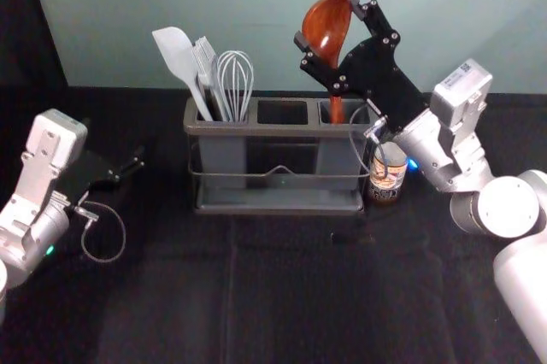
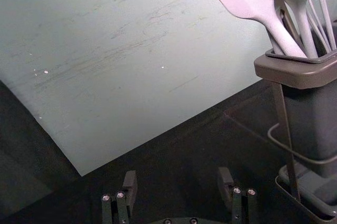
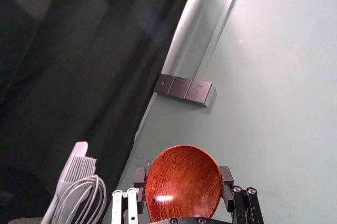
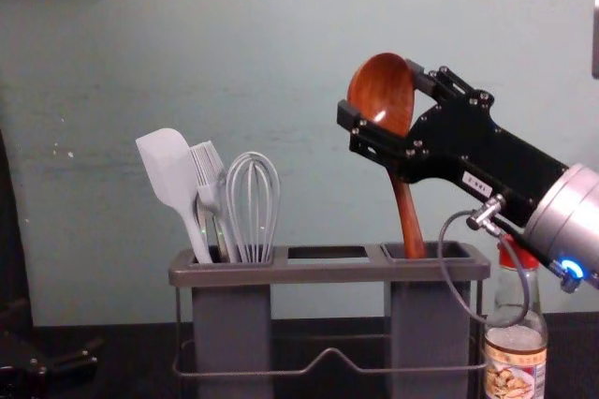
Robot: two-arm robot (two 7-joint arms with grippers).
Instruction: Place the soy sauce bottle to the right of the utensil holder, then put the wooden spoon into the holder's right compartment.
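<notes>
Holder (image 1: 273, 131) sits at twelve o'clock in my head view, and its narrow right compartment (image 4: 429, 310) is what I judge could catch me out: drift toward nine and the handle levers against the rim, dragging the whole thing.

My right gripper (image 4: 379, 90) hangs at one o'clock above it, clamped across the bowl of the spoon. If I let go unevenly, one finger could flick the bowl sideways; if I back off before both are free, the handle comes out with me.

My left gripper (image 2: 178, 174) idles at nine o'clock from the holder, fingers apart, a worry only if I nudge it inward.

The bottle (image 4: 517, 362) stands upright just beside the holder, at four o'clock, under my right forearm. Dropping that wrist on the way out could knock its cap and tip it.

The spoon (image 4: 406, 216) leans toward eleven, handle end inside the compartment mouth; I can't see how deep. Released high, it may drop hard or swing over.

Thinnest is the cable (image 4: 442, 247), looped near the bottle's neck, which a careless retreat toward three could snag.
</notes>
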